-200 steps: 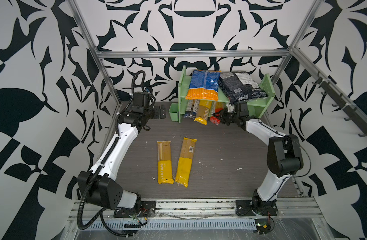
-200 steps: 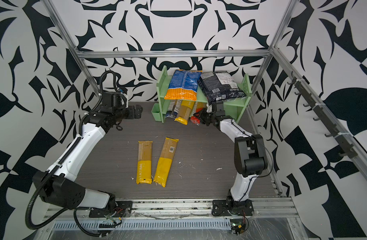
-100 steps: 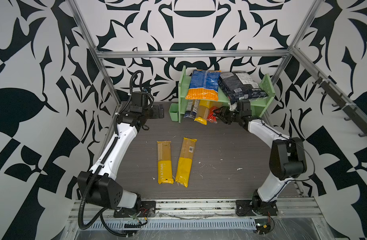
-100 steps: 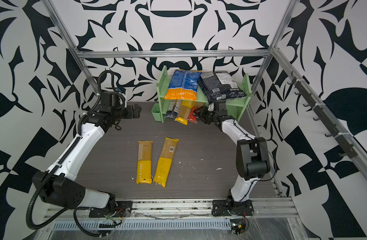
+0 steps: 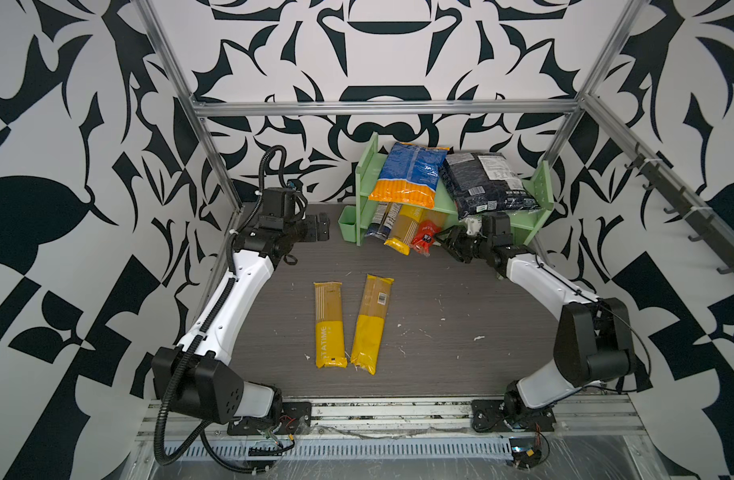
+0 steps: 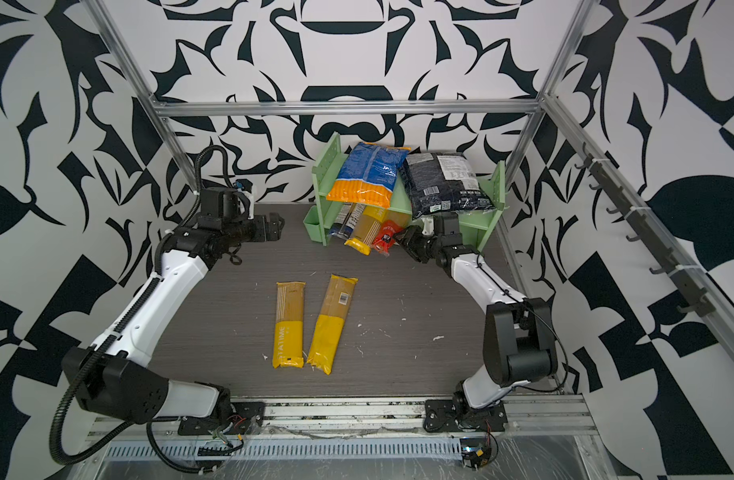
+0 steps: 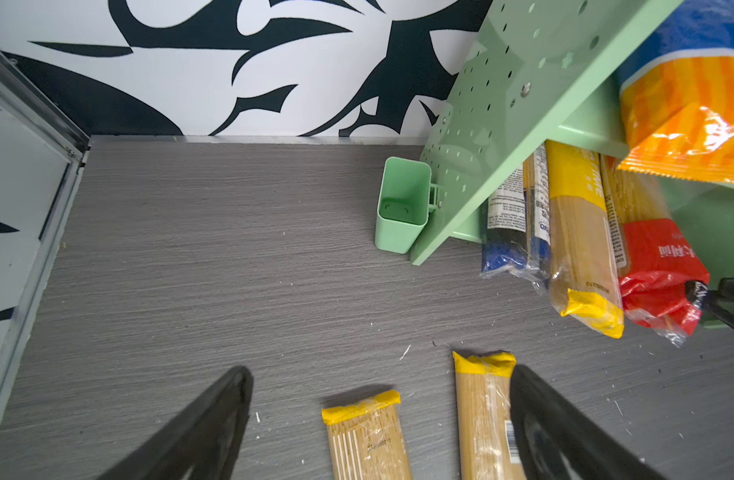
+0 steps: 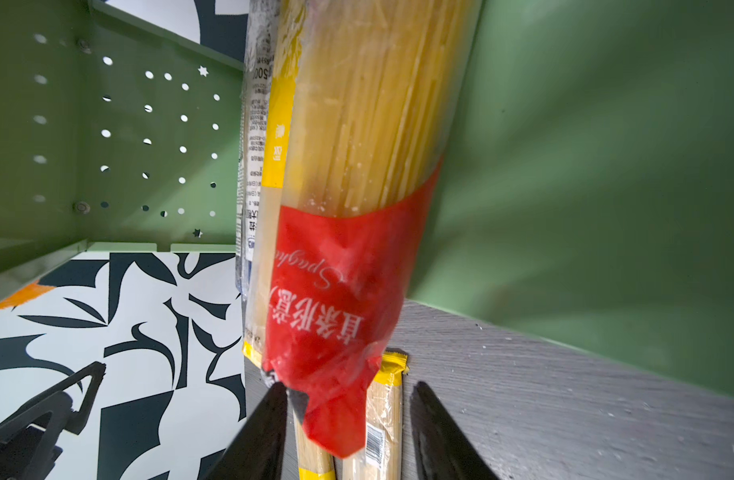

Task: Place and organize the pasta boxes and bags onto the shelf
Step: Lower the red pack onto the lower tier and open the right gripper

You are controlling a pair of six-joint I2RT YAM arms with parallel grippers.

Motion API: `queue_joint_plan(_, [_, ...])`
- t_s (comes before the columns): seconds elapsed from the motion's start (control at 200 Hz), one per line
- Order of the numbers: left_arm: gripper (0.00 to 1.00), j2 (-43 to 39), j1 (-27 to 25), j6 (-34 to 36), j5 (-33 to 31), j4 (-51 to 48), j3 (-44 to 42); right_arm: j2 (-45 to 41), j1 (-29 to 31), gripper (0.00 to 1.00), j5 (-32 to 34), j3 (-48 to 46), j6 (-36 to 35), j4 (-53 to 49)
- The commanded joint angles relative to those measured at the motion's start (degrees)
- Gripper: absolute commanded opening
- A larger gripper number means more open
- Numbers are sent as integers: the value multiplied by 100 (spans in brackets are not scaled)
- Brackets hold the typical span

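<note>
The red spaghetti pack (image 5: 424,237) lay lengthwise in the lower tier of the light green shelf (image 5: 539,195), its red end jutting out of the shelf's open front. The right gripper (image 5: 446,242) sat at that end, jaws apart, not clamped. The left gripper (image 7: 380,374), spread wide, hung clear of the shelf. Before the shelf lay the STATIME yellow pack (image 5: 330,324) and the barcoded yellow pack (image 5: 371,324), long axes pointing roughly shelfward.

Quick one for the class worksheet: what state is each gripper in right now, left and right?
Left gripper: open, holding nothing.
Right gripper: open; the end of the red spaghetti pack sits between its jaws, not clamped.
</note>
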Motion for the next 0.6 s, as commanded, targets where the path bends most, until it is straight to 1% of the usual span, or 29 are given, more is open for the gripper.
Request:
queue_joint_plan(0.0, [99,-226,20,-106,141,11,-112,-263,8,50,-48,4,-308,243])
queue_joint_plan(0.275, [99,-338,20,-121,181,-39,-106,345,-106,50,-366,755,-815,-236])
queue_joint_plan(0.595, [99,-340,21,-16,72,-163,-41,880,-650,49,-823,1592,-1164,-789])
